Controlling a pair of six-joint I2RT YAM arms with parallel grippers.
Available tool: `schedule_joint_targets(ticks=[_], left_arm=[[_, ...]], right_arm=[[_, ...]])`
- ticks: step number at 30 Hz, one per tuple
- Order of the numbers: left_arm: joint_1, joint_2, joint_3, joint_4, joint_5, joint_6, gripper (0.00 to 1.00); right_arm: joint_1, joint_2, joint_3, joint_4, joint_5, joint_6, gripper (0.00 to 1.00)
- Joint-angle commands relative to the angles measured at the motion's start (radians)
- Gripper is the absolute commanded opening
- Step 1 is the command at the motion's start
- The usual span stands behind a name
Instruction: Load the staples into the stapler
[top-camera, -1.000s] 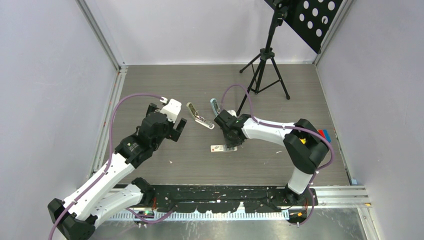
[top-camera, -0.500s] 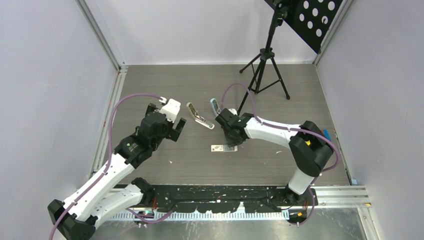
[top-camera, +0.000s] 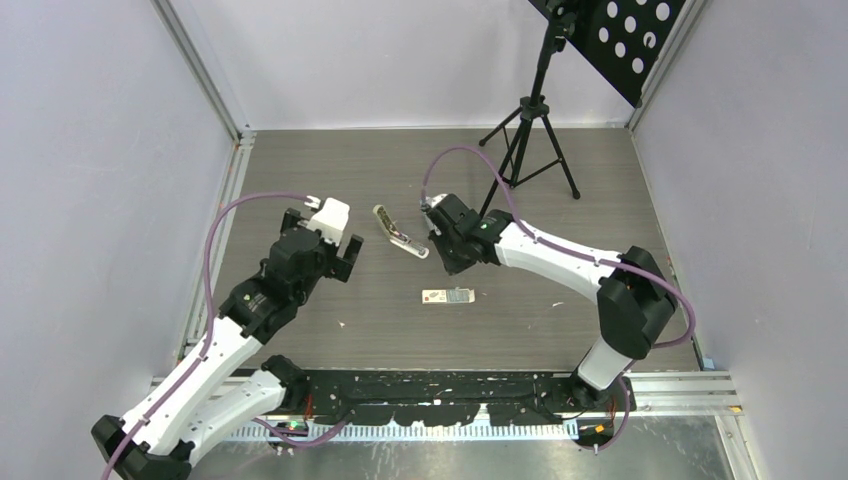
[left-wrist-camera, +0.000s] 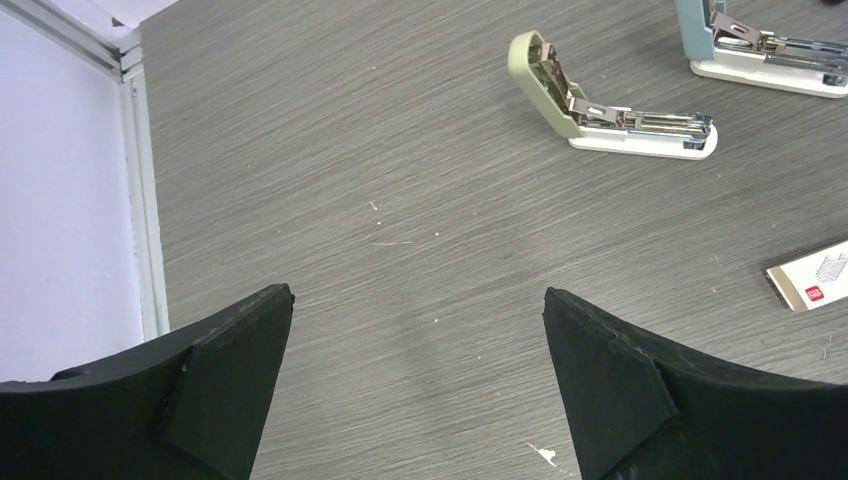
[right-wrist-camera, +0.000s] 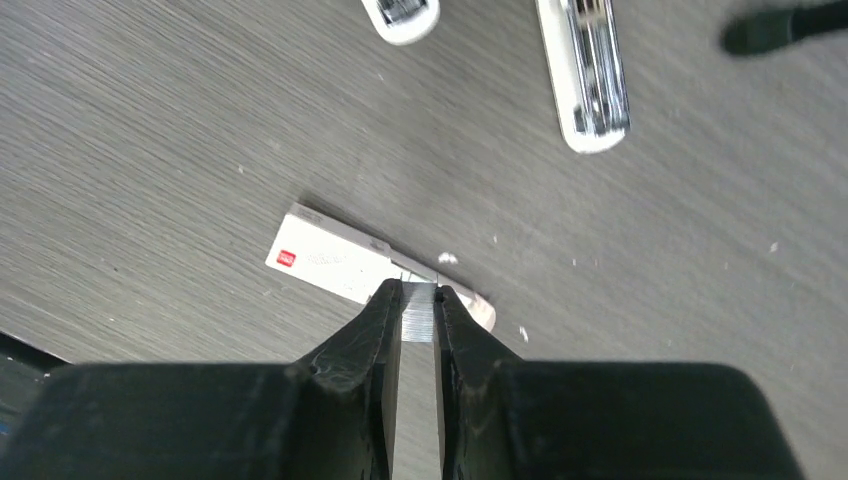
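staple strip (right-wrist-camera: 420, 322) in right pincer (right-wrist-camera: 419, 296)

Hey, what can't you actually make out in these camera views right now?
Left wrist view: the blue stapler and the staple box are cut off by the top and right edges.
Top view: the blue stapler is largely covered by the right arm; the staple strip in the right hand is too small to see.
Right wrist view: the fingers hide part of the staple box; its printing is blurred.
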Motion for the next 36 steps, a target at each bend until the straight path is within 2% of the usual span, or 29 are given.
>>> schedule_joint_targets(ticks=[1, 16, 27, 36], left_arm=[[0.018, -0.045, -0.013, 0.054, -0.024, -0.006, 1.0], [0.077, -0.111, -0.047, 0.102, -0.032, 0.005, 1.0], [0.101, -0.099, -0.05, 0.109, -0.02, 0.007, 1.0], [0.111, -0.101, -0.055, 0.115, -0.01, 0.011, 1.0]], right_arm=[[-0.013, 0.042, 0.07, 0.089, -0.071, -0.164, 0.17], [-0.128, 0.252, 0.23, 0.248, -0.302, -0.394, 0.17], [-0.15, 0.358, 0.301, 0.32, -0.4, -0.463, 0.17], [-0.148, 0.377, 0.317, 0.333, -0.438, -0.473, 0.17]])
